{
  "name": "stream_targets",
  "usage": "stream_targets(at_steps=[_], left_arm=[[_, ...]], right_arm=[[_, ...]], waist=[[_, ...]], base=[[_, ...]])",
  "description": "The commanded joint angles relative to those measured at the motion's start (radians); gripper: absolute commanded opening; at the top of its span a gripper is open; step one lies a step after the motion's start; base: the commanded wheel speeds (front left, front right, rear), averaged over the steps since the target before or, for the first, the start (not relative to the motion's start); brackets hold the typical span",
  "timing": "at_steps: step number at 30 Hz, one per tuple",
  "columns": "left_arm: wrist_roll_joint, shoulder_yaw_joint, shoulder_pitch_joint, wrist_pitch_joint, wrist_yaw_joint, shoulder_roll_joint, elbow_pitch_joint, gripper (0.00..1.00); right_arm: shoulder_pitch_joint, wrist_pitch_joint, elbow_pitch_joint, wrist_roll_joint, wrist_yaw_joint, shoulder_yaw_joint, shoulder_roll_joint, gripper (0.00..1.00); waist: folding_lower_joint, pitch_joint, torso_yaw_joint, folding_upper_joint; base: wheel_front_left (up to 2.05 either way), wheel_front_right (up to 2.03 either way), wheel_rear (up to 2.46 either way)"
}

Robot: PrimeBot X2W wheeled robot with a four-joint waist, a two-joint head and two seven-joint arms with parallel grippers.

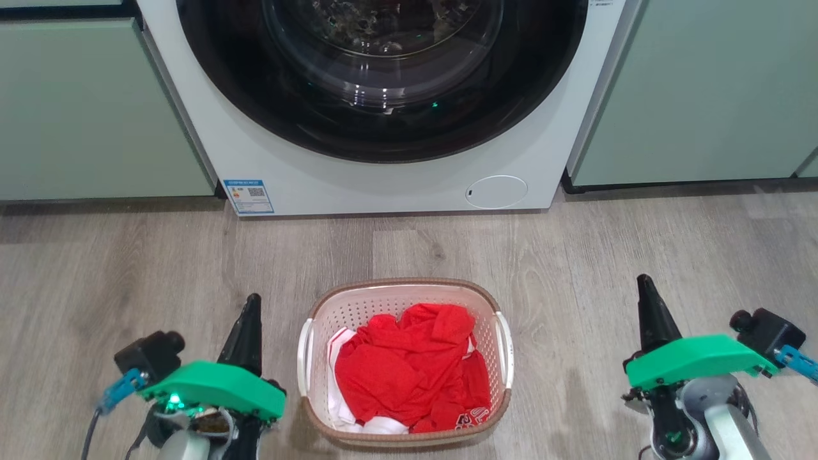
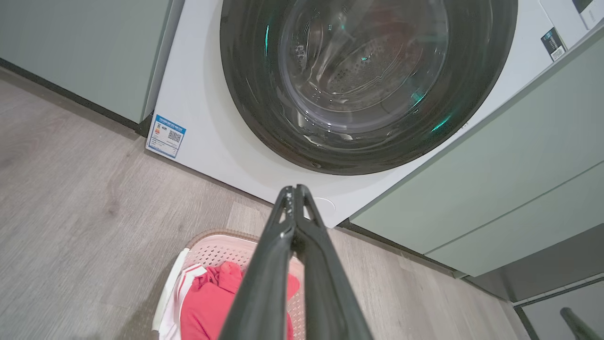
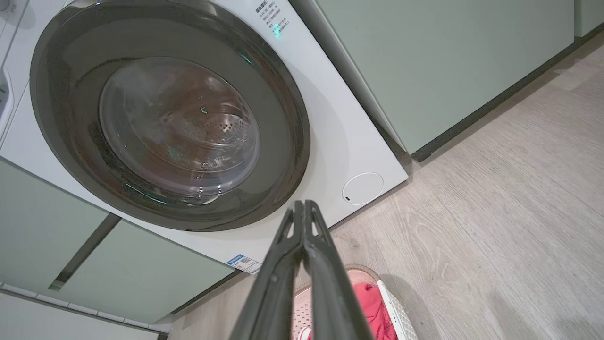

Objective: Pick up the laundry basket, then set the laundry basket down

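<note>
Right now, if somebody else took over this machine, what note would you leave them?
Grippers: the left gripper is shut and empty, left of the laundry basket, not touching it. The right gripper is shut and empty, further off on the right.
Basket: on the floor before the washing machine, red clothes inside.
Done: nothing yet.
To do: grasp, lift, set down.

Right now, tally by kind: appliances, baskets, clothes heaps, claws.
Appliances: 1, washing machine
Baskets: 1, laundry basket
Clothes heaps: 1, red and white clothes
Claws: 2, left claw, right claw
Total: 5
</note>
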Motion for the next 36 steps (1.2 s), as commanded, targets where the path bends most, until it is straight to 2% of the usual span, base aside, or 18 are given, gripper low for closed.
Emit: stream_targets(at_steps=[1, 36], left_arm=[[-0.024, 0.023, -0.056, 0.008, -0.007, 0.008, -0.028, 0.0], [-0.381, 0.12, -0.065, 0.105, -0.026, 0.012, -0.024, 0.0]], right_arm=[[-0.044, 0.008, -0.027, 0.022, 0.003, -0.005, -0.012, 0.0], [-0.045, 0.104, -0.004, 0.325, 0.006, -0.068, -0.016, 0.0]], waist=[[0.0, 0.0, 0.0, 0.0], [0.0, -0.008, -0.013, 0.0]], base=[[0.0, 0.0, 0.0], [0.0, 0.0, 0.0]])
